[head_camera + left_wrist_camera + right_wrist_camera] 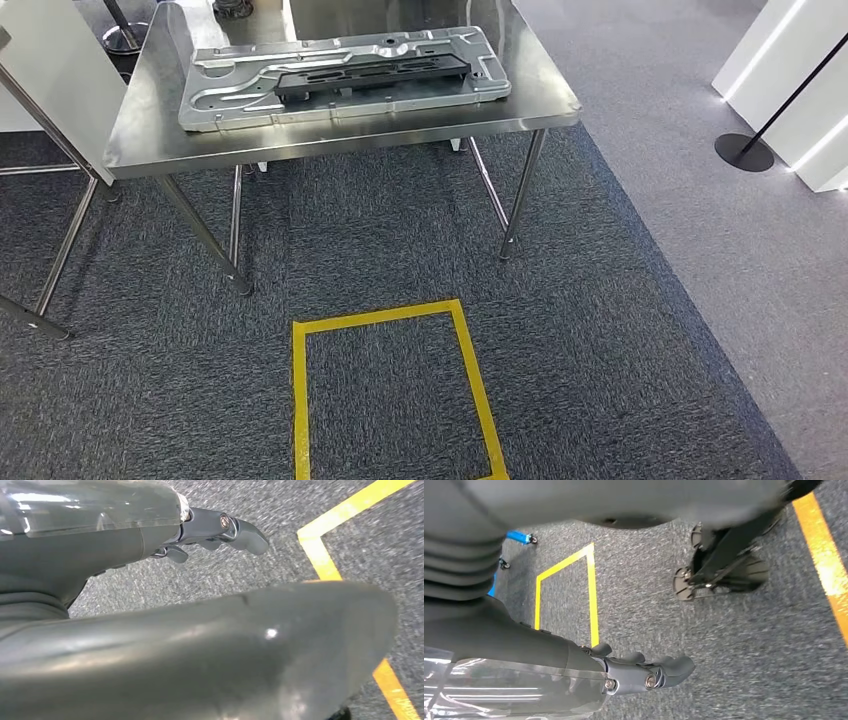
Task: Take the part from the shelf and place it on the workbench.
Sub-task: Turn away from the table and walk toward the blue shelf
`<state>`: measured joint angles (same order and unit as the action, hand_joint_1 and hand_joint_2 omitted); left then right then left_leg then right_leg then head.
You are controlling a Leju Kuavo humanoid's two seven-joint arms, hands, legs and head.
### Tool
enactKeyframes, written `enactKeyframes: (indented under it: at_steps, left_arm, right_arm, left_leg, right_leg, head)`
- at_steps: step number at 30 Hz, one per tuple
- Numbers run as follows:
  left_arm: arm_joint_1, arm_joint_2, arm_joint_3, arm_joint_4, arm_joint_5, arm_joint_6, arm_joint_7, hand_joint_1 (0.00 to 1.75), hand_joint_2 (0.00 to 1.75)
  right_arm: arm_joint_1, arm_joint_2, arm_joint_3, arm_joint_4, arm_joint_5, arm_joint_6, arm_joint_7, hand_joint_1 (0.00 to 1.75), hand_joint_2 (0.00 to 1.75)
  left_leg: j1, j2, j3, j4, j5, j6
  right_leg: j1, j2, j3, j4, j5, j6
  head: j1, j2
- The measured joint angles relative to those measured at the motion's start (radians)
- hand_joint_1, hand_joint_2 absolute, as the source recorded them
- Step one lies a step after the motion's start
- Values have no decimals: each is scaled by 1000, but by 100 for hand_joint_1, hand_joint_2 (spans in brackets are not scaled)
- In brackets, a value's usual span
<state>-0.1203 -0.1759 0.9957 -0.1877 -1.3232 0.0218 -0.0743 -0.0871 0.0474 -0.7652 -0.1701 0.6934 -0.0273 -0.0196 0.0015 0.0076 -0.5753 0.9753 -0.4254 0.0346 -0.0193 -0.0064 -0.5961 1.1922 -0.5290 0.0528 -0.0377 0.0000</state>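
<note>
Across the dark carpet (600, 330) stood a steel table (330, 140) on slim legs, its polished top filling the upper part of the head view. On that top lay a large silver stamped panel (230, 85), flat and running nearly the table's full width. The part (370, 72), a long black piece, rested flat on the panel (lengthwise along it, near the middle). Nearer the robot, a yellow tape rectangle (470, 360) marked the carpet in front of the table. To the right, a black stanchion base (744, 152) sat on the lighter grey floor beside white panels.

Both arms hung low over the carpet. The left hand (220, 530) held nothing, its dark fingers (247, 535) loosely extended and apart above the yellow tape. The right hand (644, 672) was likewise empty, its fingers (676, 667) lying loose and slightly spread.
</note>
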Motion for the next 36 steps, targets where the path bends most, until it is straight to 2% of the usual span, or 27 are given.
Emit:
enactKeyframes:
  at_steps: [1,2,3,4,6,7,8,9,11,12,13,14,15,17,18,19,22,24,26,27,28,29,30,31,33,34,36]
  left_arm:
    - [0,0,0,0,0,2,0,0,0]
    - [0,0,0,0,-1,5,0,0,0]
    - [-1,-1,0,0,-1,9,1,0,0]
    - [-1,-1,0,0,-2,14,3,0,0]
    - [0,-1,0,0,-2,22,9,0,0]
    - [1,-1,0,0,-3,26,11,0,0]
    - [2,-1,0,0,-3,28,12,0,44]
    - [3,-1,0,0,-3,29,12,0,87]
    - [3,-1,0,0,-5,36,13,0,175]
    - [3,-1,0,0,-7,42,15,0,175]
    - [4,-1,-1,0,-8,49,18,0,175]
    - [4,-2,-1,0,-11,56,22,0,131]
    - [5,-2,-1,0,-13,62,25,0,87]
    - [4,-2,-2,0,-16,71,29,0,87]
    - [3,-2,-2,0,-17,74,30,0,131]
    - [3,-1,-2,0,-17,77,31,0,175]
    - [5,-3,-1,0,-15,86,38,0,175]
    - [4,-6,-1,0,-13,92,43,0,175]
    - [5,-8,-1,0,-11,95,45,0,175]
    - [6,-8,-1,0,-10,95,47,0,175]
    - [7,-8,-1,0,-10,95,49,0,175]
    - [8,-8,-1,0,-9,95,53,0,175]
    - [9,-8,-1,0,-8,95,59,0,175]
    - [9,-9,-1,0,-7,95,65,0,175]
    - [9,-8,-2,0,4,94,78,0,175]
    - [9,-7,-5,-1,13,93,82,0,175]
    - [12,-5,-23,-6,45,90,88,0,175]
  right_arm:
    - [-1,0,2,0,4,-7,0,0,87]
    - [-2,0,5,0,7,-15,1,0,131]
    - [-3,0,7,0,9,-26,4,0,175]
    - [-3,0,9,0,10,-37,10,0,175]
    - [-3,0,11,1,17,-61,28,0,87]
    - [-4,0,12,1,21,-71,39,0,44]
    - [-4,-1,13,2,25,-79,48,0,44]
    - [-4,-4,14,3,29,-85,56,0,87]
    - [-4,-14,18,5,40,-97,65,0,175]
    - [-4,-19,22,7,48,-102,67,0,175]
    - [-4,-23,26,8,56,-107,68,0,175]
    - [-4,-27,32,10,64,-111,67,0,175]
    - [-4,-28,36,10,71,-114,64,0,175]
    - [-4,-30,45,12,80,-117,54,0,87]
    - [-5,-30,49,13,83,-117,48,0,44]
    - [-6,-30,52,14,83,-116,43,0,0]
    - [-8,-30,55,15,80,-113,35,0,0]
    - [-9,-29,56,15,80,-113,34,0,87]
    - [-8,-25,56,15,81,-113,34,0,175]
    - [-8,-23,57,15,82,-113,34,0,175]
    - [-8,-21,57,15,82,-113,34,0,175]
    - [-7,-20,57,15,83,-113,34,0,175]
    - [-7,-19,58,15,84,-111,34,0,175]
    - [-8,-19,59,16,85,-107,33,0,175]
    - [-10,-19,62,16,87,-90,29,0,175]
    - [-10,-19,67,16,84,-79,25,0,175]
    - [-6,-19,83,16,67,-64,20,0,175]
  left_leg:
    - [-1,-1,-12,5,5,-4]
    - [-2,-1,-21,9,10,-8]
    - [-3,-2,-26,12,16,-14]
    - [-3,-2,-30,12,21,-20]
    - [-2,-2,-33,11,31,-33]
    - [0,-3,-36,16,25,-38]
    - [1,-4,-44,36,5,-44]
    - [2,-4,-58,76,-30,-48]
    - [4,-4,-100,203,-115,-55]
    - [4,-4,-116,263,-141,-57]
    - [4,-4,-119,294,-149,-57]
    - [4,-4,-103,287,-137,-56]
    - [4,-4,-68,239,-111,-52]
    - [0,-4,23,98,-67,-39]
    - [-3,-4,53,46,-58,-32]
    - [-5,-4,69,17,-59,-26]
    - [-3,-4,68,-3,-57,-11]
    - [3,-3,65,-12,-47,2]
    - [1,-2,58,-13,-40,8]
    - [0,-2,54,-11,-39,9]
    - [-1,-2,50,-8,-38,10]
    - [-1,-2,46,-4,-37,9]
    - [-1,-3,43,2,-38,8]
    - [-1,-3,41,7,-39,7]
    - [-3,-4,35,18,-41,-2]
    - [-5,-4,32,22,-42,-7]
    - [-5,-4,29,24,-38,-19]
  right_leg:
    - [0,2,58,-81,11,-3]
    - [1,4,107,-156,11,-8]
    - [3,6,137,-209,5,-14]
    - [7,7,148,-234,-3,-21]
    - [8,5,141,-241,5,-39]
    - [7,4,138,-242,11,-47]
    - [5,2,134,-244,18,-55]
    - [4,0,129,-246,25,-61]
    - [6,-3,116,-244,34,-67]
    - [8,-5,109,-241,38,-67]
    - [8,-6,102,-238,41,-67]
    - [9,-6,96,-234,43,-66]
    - [9,-6,91,-229,43,-65]
    - [11,-6,85,-221,43,-62]
    - [12,-7,83,-219,44,-58]
    - [12,-7,80,-217,46,-53]
    - [14,-7,75,-215,48,-36]
    - [12,-3,54,-167,13,-27]
    - [7,0,-4,-40,-58,-19]
    - [5,0,-35,28,-87,-16]
    - [3,1,-54,72,-98,-14]
    - [1,0,-53,75,-87,-12]
    - [0,0,-32,38,-59,-12]
    - [-2,0,6,-33,-22,-12]
    - [-2,1,70,-159,22,-18]
    - [1,1,83,-191,28,-22]
    - [6,2,81,-198,30,-32]
  head:
    - [0,0]
    - [0,0]
    - [0,0]
    - [0,0]
    - [0,0]
    - [0,0]
    - [0,0]
    - [0,0]
    - [0,0]
    - [0,0]
    - [0,0]
    - [0,0]
    - [0,0]
    - [0,0]
    - [0,0]
    - [0,0]
    - [0,0]
    - [0,0]
    - [0,0]
    - [0,0]
    - [0,0]
    - [0,0]
    - [0,0]
    - [0,0]
    - [0,0]
    - [0,0]
    - [0,0]
